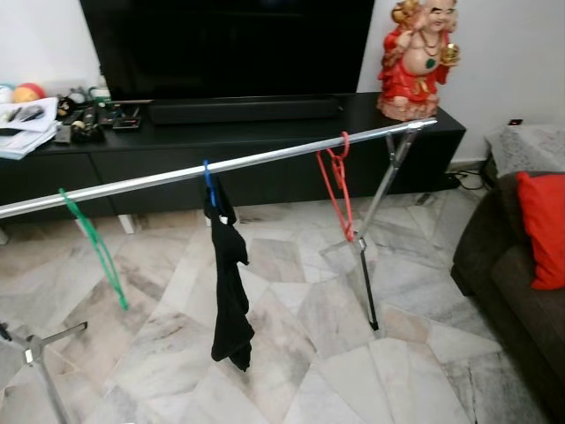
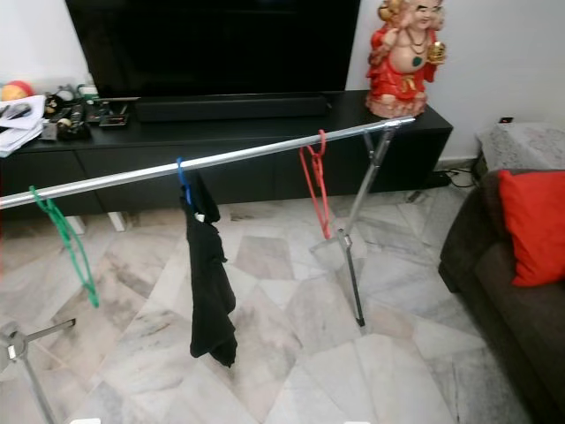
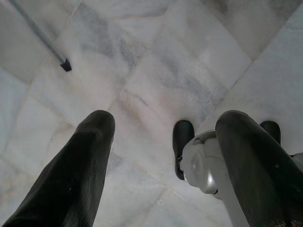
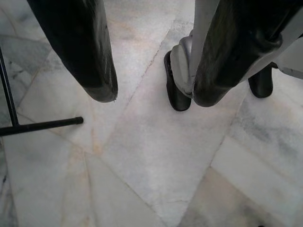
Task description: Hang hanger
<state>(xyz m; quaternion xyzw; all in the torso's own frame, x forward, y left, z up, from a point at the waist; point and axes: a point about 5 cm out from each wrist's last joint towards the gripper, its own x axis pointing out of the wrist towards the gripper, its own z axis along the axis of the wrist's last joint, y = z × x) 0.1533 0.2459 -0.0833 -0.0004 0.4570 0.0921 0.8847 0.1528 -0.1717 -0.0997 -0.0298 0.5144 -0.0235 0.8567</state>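
While both my arms hang idle over the marble floor, my left claw and my right claw are spread wide and grip nothing. Along the silver rail, from left to right, hang a green hanger, a blue hanger carrying a black garment, and a bare red hanger near the rail's right end by the stand leg. I judge the hanging step complete or nearly so, since no hanger is in hand; any next move would call first for finding another hanger to lift.
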